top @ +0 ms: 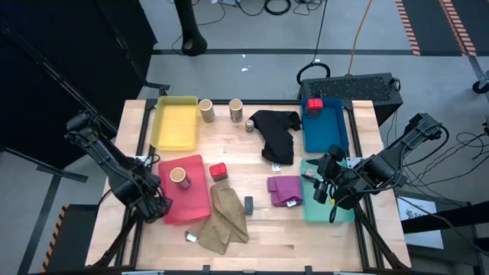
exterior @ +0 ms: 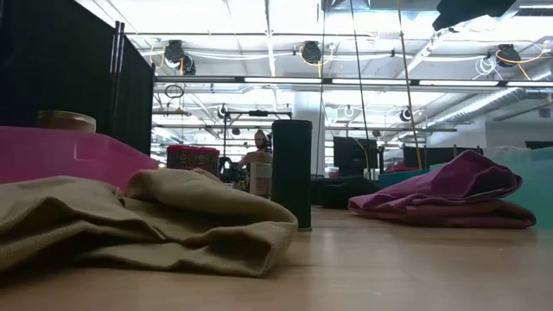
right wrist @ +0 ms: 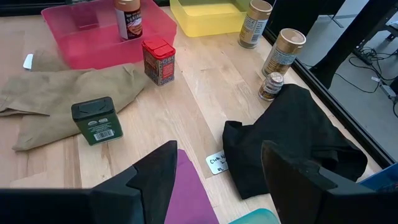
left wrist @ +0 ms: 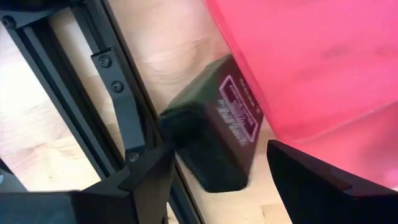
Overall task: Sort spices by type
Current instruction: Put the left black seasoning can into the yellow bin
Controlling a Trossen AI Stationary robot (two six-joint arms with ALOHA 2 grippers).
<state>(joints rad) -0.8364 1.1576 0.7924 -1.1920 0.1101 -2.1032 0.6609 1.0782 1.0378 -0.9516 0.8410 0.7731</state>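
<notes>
A black cloth (top: 278, 134) lay at the table's (top: 252, 244) far middle, with a blue tray (top: 326, 131) just right of it and a yellow tray (top: 176, 124) well to its left. Nearer than the black cloth sat a purple cloth (top: 284, 190) beside a teal tray (top: 313, 210), and a khaki cloth (top: 224, 218) beside a red tray (top: 189, 200).

Two trays are sitting on the left side of the table (top: 306, 237), one tray (top: 175, 124) behind the other tray (top: 192, 200). A round can (top: 179, 177) is standing in the nearer one, and a box (top: 218, 170) is standing just to its right. Two cans (top: 207, 111) are standing right of the far tray. A cloth (top: 223, 218) is lying in front, with a tin (top: 248, 203) just to its right.
</notes>
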